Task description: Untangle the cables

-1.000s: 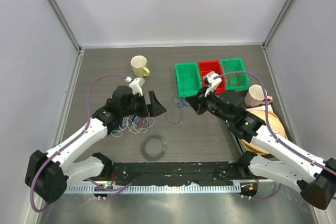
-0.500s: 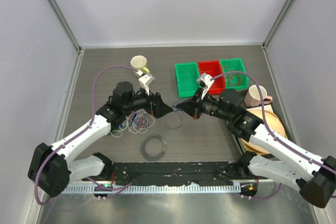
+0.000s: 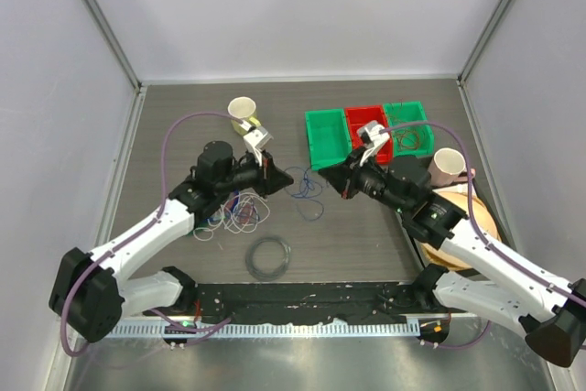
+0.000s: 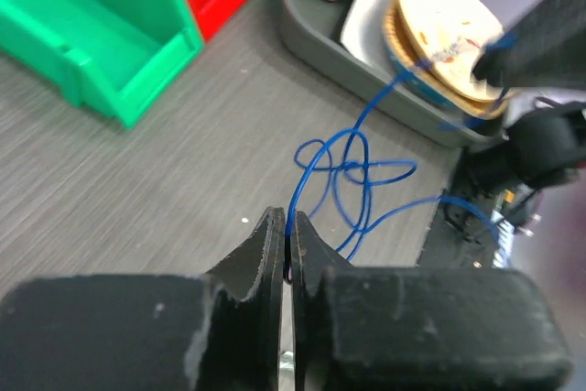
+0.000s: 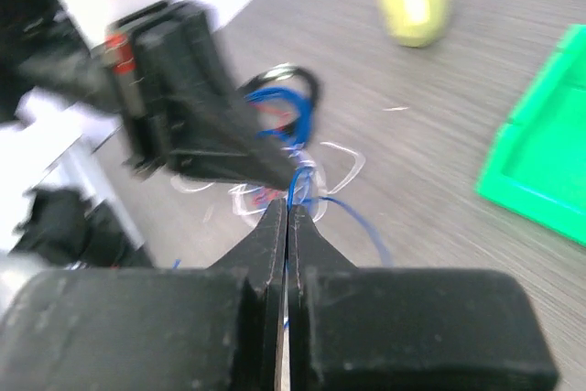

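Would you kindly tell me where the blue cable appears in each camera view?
Top external: blue cable mid-table, between left gripper and right gripper.
Left wrist: centre, looping out from the shut jaws.
Right wrist: centre, just above the shut jaws.
Shared landmark: the leftmost green bin.

- The bench (image 4: pixel 137 190) is showing a dark grey, matt surface with a fine wood-like grain.
- The blue cable (image 4: pixel 352 171) is looking like thin wire in a smooth, slightly shiny plastic coat.
- The green bin (image 4: pixel 146 80) and the red bin (image 4: pixel 220 6) are appearing as smooth moulded plastic with a soft shine.
- The left pincer (image 4: pixel 286 226) and the right pincer (image 5: pixel 287 212) are showing matt black plastic, a little grainy and scuffed at the edges.
- The grey tray (image 4: pixel 348 61) is looking matt and smooth.
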